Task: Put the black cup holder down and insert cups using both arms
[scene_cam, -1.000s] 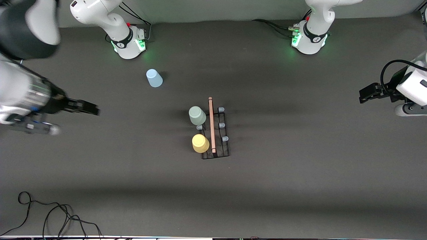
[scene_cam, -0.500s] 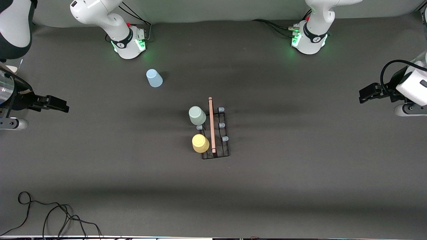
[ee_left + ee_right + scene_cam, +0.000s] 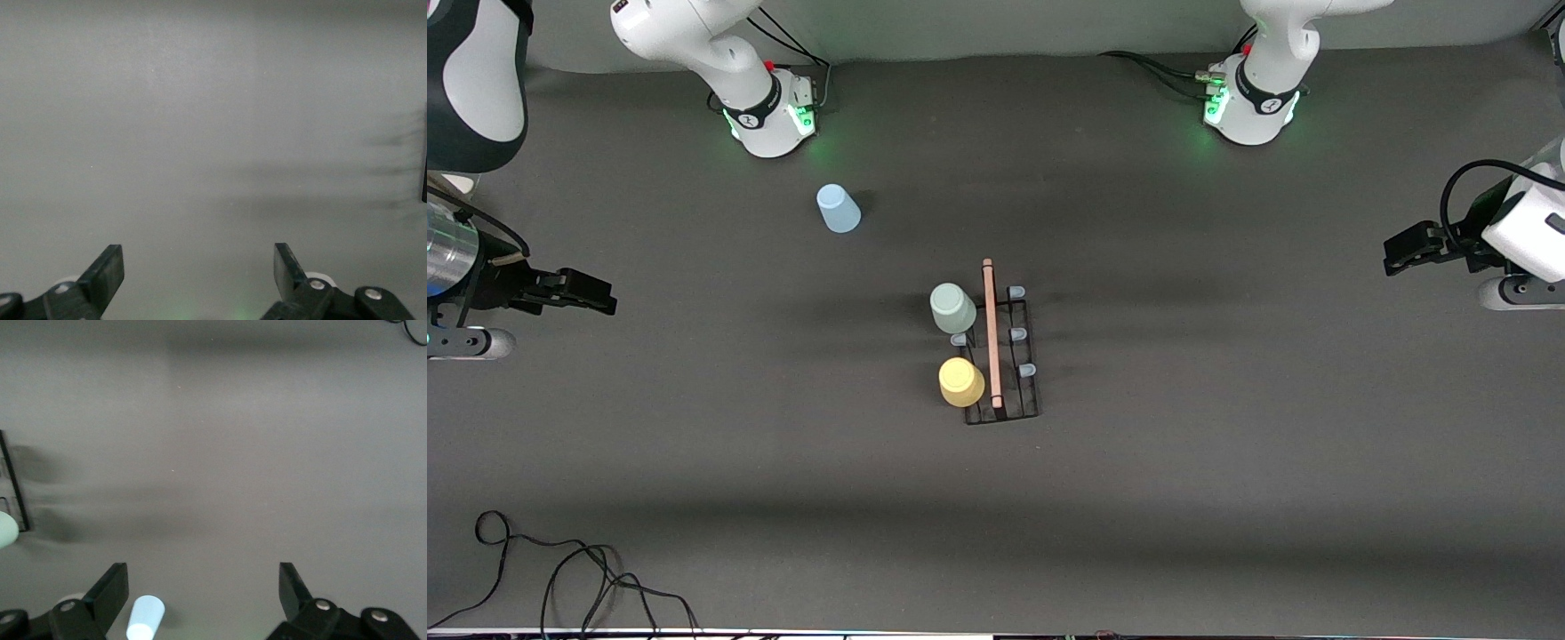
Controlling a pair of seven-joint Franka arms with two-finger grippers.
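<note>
Between both arms, mid-surface, the black cup holder (image 3: pixel 1000 356) is set well apart from the left pincer (image 3: pixel 1390 253) and right pincer (image 3: pixel 605 296), both spread open and empty.

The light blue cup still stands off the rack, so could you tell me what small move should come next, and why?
Probably the right tool, open and empty at its end of the table, should swing over the light blue cup. That cup stands alone near the right arm's base, while the mint green cup and yellow cup already sit on the black cup holder. The left tool waits open.
</note>
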